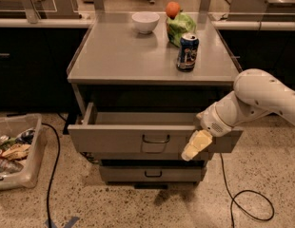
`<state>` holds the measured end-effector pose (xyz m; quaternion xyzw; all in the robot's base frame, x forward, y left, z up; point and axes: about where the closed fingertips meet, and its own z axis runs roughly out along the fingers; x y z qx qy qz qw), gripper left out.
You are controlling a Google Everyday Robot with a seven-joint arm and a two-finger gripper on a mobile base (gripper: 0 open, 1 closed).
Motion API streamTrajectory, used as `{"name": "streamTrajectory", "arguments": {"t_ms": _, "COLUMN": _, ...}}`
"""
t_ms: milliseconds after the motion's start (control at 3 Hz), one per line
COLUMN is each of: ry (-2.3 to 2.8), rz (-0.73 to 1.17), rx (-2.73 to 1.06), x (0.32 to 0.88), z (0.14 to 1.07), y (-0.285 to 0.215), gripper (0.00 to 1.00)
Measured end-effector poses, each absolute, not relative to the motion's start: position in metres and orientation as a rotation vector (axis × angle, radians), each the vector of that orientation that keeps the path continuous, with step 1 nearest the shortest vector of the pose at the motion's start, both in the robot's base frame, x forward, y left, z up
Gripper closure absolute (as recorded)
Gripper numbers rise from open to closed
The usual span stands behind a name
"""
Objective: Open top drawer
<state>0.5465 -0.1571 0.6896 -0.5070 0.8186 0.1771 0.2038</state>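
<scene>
The top drawer [119, 137] was grey and wide, with a flat front and a small dark handle [155, 139] in the middle. It sat right under the top of the grey cabinet [123, 56] and stuck out, open. The pale yellow gripper [196, 145] hung in front of the drawer's right side, near the handle but not on it. Whether it was spread or closed could not be told.
</scene>
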Motion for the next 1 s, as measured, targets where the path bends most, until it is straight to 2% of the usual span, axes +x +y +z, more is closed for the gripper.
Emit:
{"name": "streamTrajectory", "arguments": {"t_ms": 667, "ry": 2.327, "rz": 0.532, "rx": -1.407, "x": 0.528, "z": 0.668, "y": -0.162, "gripper": 0.0}}
{"name": "streamTrajectory", "arguments": {"t_ms": 1000, "ry": 2.351, "rz": 0.568, "rx": -1.414, "x": 0.473, "z": 0.681, "y": -0.166, "gripper": 0.0}}
